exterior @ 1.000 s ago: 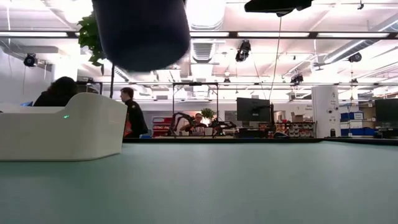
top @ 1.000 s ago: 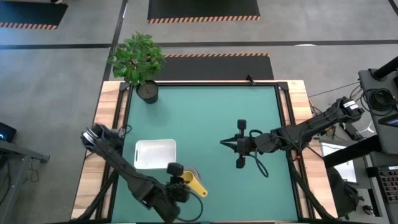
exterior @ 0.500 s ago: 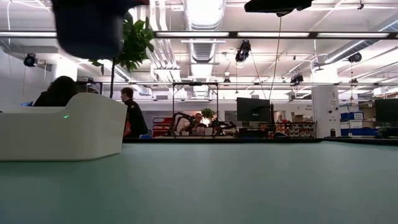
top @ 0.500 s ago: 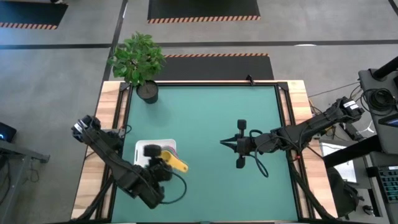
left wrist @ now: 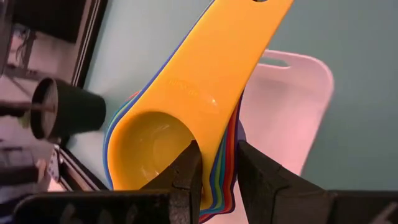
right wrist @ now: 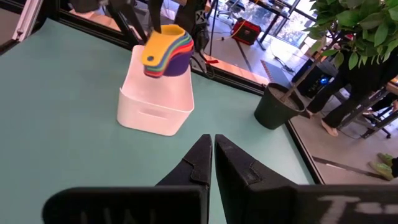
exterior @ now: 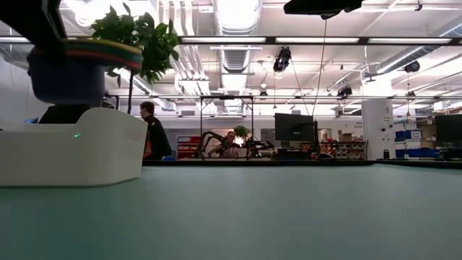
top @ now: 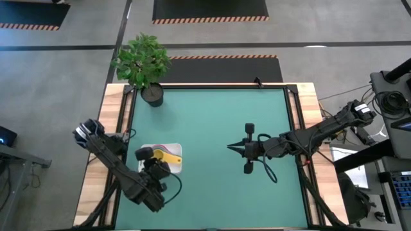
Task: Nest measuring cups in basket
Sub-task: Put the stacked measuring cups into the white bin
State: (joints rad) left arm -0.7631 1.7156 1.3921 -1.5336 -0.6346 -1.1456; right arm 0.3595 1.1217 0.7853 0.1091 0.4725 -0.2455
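Observation:
The measuring cups (top: 157,154) are nested into one stack with the yellow cup on top and a dark one at the bottom. In the low view the stack (exterior: 71,71) hangs just above the white basket (exterior: 72,152). The basket (top: 176,167) sits on the green mat by the middle of the table's left side. My left gripper (top: 154,165) is shut on the stack above the basket. My right gripper (top: 232,148) is shut and waits over the middle of the table. From the right wrist view, the stack (right wrist: 166,51) is above the basket (right wrist: 155,102). My left gripper (left wrist: 214,158) pinches the side wall of the nested stack (left wrist: 221,177). One finger (left wrist: 188,171) sits inside the yellow cup's bowl and the other finger (left wrist: 252,171) is outside the stack. The stack is lifted clear, roughly level above the basket, with the yellow handle (left wrist: 230,50) pointing away from the fingers.
A dark plant pot (top: 153,95) with a leafy plant stands at the table's far left corner. Wooden table borders run along the left edge (top: 110,128) and right edge. People and equipment show in the room beyond the far edge.
My left gripper has carried the nested stack from the table's near edge toward the left and far side, turning it about. The stack now hangs over the basket, about as high as before. The right arm has kept still.

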